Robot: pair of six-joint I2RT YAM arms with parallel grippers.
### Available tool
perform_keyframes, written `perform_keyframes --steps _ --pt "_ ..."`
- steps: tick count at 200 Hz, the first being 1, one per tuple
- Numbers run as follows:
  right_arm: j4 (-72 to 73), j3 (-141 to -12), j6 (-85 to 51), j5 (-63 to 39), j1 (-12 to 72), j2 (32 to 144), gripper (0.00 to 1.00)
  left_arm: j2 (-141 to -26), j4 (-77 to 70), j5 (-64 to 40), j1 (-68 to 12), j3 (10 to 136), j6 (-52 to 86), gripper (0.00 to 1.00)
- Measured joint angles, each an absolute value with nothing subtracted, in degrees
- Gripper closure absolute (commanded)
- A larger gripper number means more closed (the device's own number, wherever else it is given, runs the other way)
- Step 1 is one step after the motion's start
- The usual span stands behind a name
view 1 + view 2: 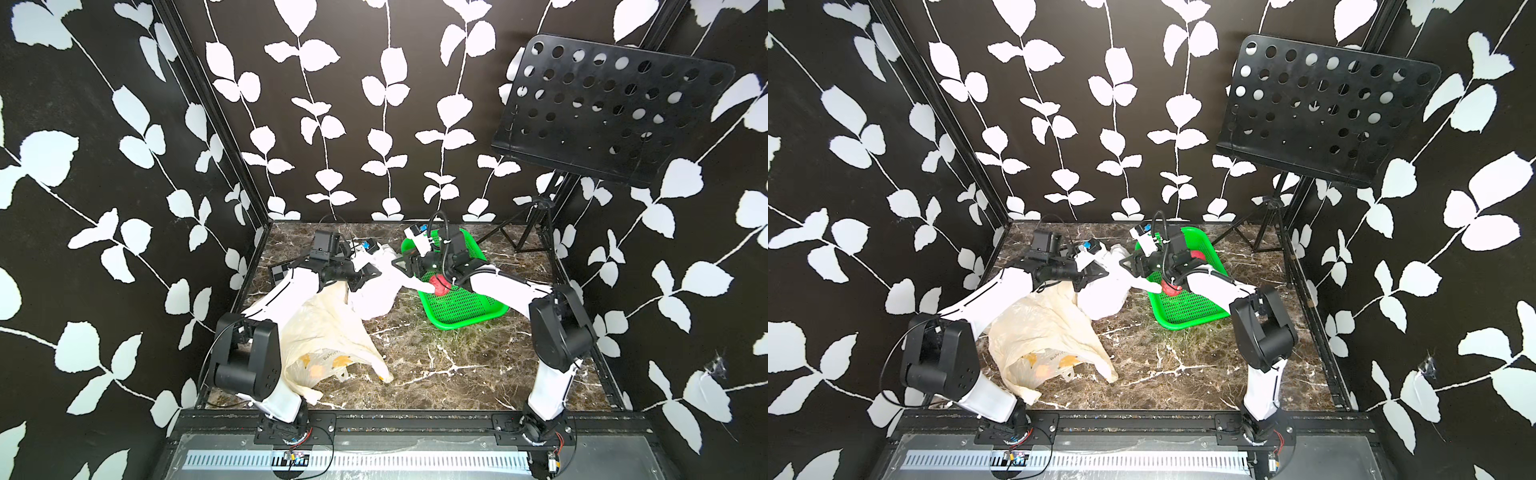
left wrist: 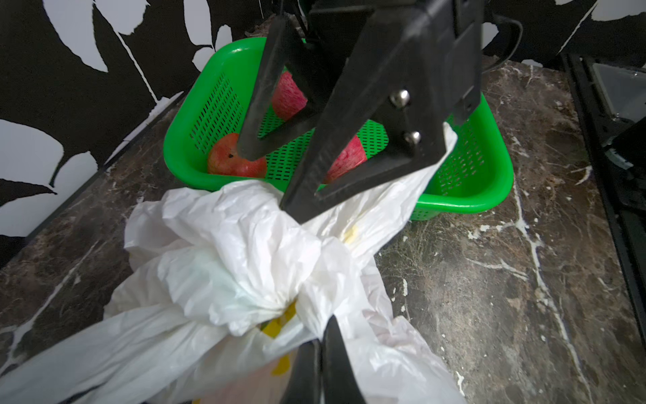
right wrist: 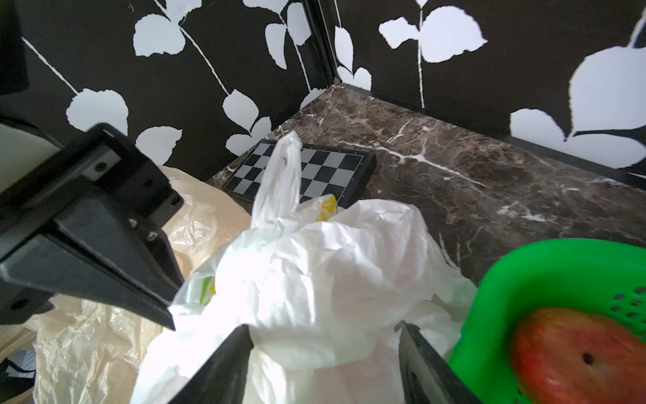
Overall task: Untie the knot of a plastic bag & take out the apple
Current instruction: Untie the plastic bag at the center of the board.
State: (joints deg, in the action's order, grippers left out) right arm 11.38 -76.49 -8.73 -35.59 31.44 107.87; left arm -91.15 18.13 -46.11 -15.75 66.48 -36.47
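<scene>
The white bag [image 1: 374, 293] lies on the counter [image 1: 436, 365] with its knot [image 2: 272, 280] bunched tight. It looks not yet undone, and the contents are hidden. The left hand [image 2: 323, 335] is clamped on plastic beside the knot. The right hand [image 3: 325, 328] has its jaws apart, astride another fold. Three apples [image 2: 234, 159] sit in the green basket [image 2: 465, 206] just beside.

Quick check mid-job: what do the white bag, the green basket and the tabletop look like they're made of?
White bag: thin plastic film, semi-translucent, crinkled into sharp folds.
Green basket: rigid moulded plastic, glossy rim, perforated walls.
Tabletop: brown marble look, white veins; possibly printed laminate.
</scene>
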Motion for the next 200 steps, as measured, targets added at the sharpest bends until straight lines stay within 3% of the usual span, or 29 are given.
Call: perform_keyframes --steps 76,190,200 --pt "13.54 -80.71 -11.22 -39.18 32.53 112.46 1.00 -91.83 15.64 -46.83 -15.68 65.63 -34.70 1.00" --pt "13.91 -69.21 -20.23 -17.19 29.65 97.58 1.00 -84.25 6.44 -41.76 -12.69 54.19 -29.36 0.99" --pt "14.44 -69.06 -19.59 -18.09 29.61 96.97 0.85 -83.22 5.17 -41.82 -12.27 53.17 -28.58 0.99"
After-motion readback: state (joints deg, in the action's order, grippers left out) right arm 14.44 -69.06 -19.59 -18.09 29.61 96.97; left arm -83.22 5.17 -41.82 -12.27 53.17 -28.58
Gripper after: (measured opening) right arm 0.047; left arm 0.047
